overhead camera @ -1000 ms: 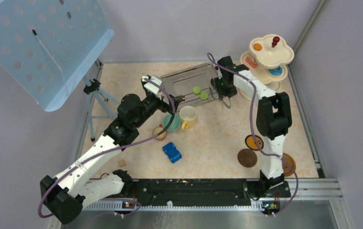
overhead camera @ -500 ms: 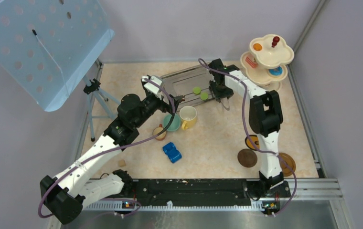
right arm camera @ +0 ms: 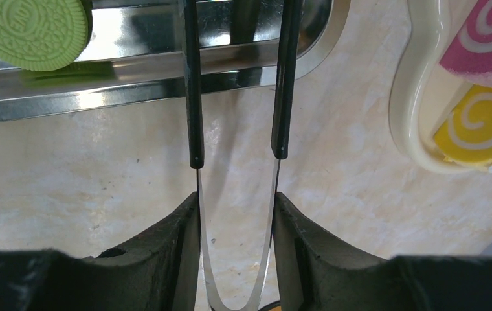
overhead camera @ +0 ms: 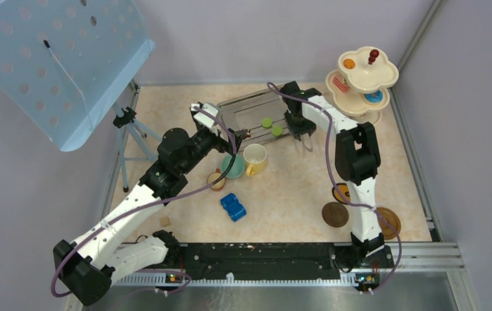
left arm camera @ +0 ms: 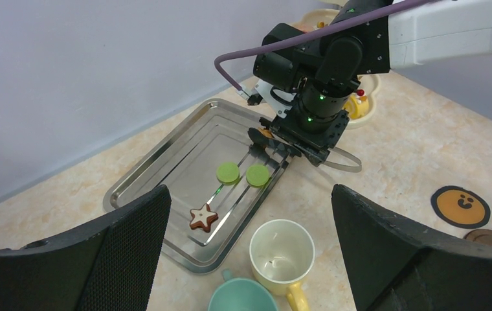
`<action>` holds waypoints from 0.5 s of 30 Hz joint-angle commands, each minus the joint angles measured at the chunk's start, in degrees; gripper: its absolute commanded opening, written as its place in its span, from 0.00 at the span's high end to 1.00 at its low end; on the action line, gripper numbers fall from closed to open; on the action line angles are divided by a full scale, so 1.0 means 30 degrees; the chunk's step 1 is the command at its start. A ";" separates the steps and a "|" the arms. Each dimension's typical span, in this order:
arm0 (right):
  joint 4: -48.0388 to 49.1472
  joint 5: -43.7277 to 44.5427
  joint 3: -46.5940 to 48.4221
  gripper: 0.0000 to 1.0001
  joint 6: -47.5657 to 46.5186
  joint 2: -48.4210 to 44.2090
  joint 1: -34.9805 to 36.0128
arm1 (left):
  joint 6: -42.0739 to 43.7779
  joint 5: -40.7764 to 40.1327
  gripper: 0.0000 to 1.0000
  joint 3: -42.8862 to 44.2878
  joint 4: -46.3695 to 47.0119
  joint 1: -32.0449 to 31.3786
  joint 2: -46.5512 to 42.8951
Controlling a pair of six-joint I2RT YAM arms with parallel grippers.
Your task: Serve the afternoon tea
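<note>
My right gripper (right arm camera: 235, 207) is shut on the steel loop of black-tipped tongs (right arm camera: 195, 97). Their tips reach over the rim of the metal tray (right arm camera: 133, 61), next to a green macaron (right arm camera: 30, 32). In the top view it (overhead camera: 295, 123) sits at the tray's right end. My left gripper (left arm camera: 250, 194) is open and empty above the teal cup (left arm camera: 256, 299) and the yellow-and-cream mug (left arm camera: 281, 251). The tray (left arm camera: 159, 175) holds two green macarons (left arm camera: 228, 172) and a star cookie (left arm camera: 203, 217). The small brown cup (overhead camera: 215, 180) stands left of the teal one.
The cream tiered stand (overhead camera: 363, 81), holding small cakes, is at the back right. Brown coasters (overhead camera: 335, 214) lie by the right arm's base. A blue toy car (overhead camera: 233, 207) is mid-table. A blue perforated panel on a tripod (overhead camera: 62, 58) stands at the left.
My right arm has lowered the tongs a little, keeping their tips over the tray's right end. The left arm has not moved.
</note>
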 commanded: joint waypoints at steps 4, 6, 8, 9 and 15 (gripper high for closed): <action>0.0133 0.0677 0.0927 0.83 0.0135 -0.0615 0.0355 | -0.0098 0.0043 0.01 0.0034 0.0771 -0.0075 -0.0382; 0.0597 0.0446 0.0671 0.86 0.0185 -0.1019 0.0337 | -0.0104 0.0066 0.01 0.0042 0.0769 -0.0087 -0.0366; 0.0888 0.0373 0.0406 0.89 0.0275 -0.1422 0.0348 | -0.0096 0.0051 0.01 0.0049 0.0748 -0.0073 -0.0367; 0.1005 0.0270 0.0334 0.91 0.0333 -0.1548 0.0329 | -0.0096 0.0039 0.01 0.0036 0.0769 -0.0083 -0.0367; 0.1694 -0.0622 -0.0396 0.99 0.0803 -0.2529 0.0246 | -0.0096 0.0024 0.01 0.0036 0.0769 -0.0061 -0.0368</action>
